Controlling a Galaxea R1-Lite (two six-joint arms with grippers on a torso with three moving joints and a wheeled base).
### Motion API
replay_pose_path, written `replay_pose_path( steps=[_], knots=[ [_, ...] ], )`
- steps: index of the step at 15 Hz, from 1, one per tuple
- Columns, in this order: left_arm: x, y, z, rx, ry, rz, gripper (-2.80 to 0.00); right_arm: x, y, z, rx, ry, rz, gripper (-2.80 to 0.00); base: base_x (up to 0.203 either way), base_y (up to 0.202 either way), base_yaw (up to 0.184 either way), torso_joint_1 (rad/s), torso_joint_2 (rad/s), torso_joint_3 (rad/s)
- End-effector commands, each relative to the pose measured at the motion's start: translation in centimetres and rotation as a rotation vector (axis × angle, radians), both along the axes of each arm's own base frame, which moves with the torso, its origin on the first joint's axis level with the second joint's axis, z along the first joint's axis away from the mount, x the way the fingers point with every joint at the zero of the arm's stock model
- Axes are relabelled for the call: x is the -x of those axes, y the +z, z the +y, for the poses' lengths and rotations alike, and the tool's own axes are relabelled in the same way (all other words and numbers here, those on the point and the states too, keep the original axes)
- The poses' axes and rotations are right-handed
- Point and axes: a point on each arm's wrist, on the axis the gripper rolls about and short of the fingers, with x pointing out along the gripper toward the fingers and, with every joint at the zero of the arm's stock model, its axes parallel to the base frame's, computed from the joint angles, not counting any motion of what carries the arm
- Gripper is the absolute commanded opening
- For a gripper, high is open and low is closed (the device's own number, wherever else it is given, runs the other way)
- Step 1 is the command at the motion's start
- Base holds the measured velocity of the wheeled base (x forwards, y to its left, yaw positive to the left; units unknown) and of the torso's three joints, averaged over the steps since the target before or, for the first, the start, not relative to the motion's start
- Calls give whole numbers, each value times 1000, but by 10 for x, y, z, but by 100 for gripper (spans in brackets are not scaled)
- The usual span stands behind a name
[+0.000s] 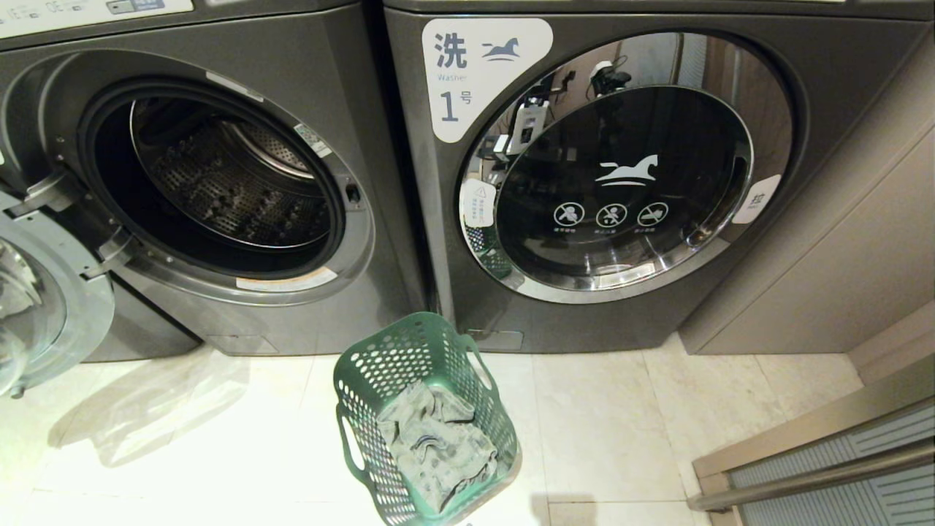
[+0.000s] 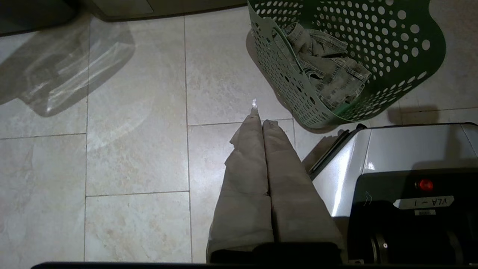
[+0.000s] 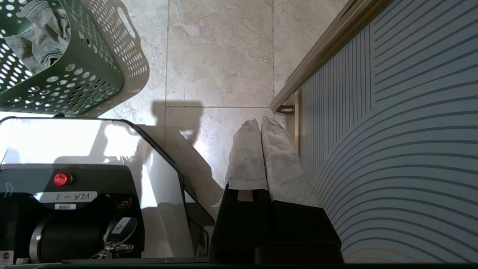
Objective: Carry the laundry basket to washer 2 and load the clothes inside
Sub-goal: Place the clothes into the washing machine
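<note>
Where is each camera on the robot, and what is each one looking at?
Head view: on the robot's head, looking down at two washers and the green basket; no arm shows.
Left wrist view: behind the shut left gripper, facing the floor; the robot's base shows.
Right wrist view: behind the shut right gripper, facing floor and a striped door.
All three share the basket with clothes.

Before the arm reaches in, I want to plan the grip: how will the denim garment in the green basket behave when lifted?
The denim garment lies crumpled in folds, so it will probably be floppy and drape. Denim looks thick, so likely rather heavy for cloth. The perforated green basket looks light, so it may shift or tip if the cloth snags.
</note>
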Motion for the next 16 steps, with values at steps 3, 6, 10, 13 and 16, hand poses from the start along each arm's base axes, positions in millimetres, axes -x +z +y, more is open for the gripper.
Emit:
replay_pose_path(
  steps=[3,6,10,13,16],
  knots=[
    [18,-3,-1,-30,-26,-236,-280,0,0,0,2,1,0,-280,0,0,0,0,0,0],
    [24,-4,0,-5,-21,-311,-280,0,0,0,2,1,0,-280,0,0,0,0,0,0],
    [24,-4,1,66,13,-312,-280,0,0,0,2,1,0,-280,0,0,0,0,0,0],
    [24,-4,1,72,16,-311,-280,0,0,0,2,1,0,-280,0,0,0,0,0,0],
    [24,-4,1,77,17,-312,-280,0,0,0,2,1,0,-280,0,0,0,0,0,0]
  ],
)
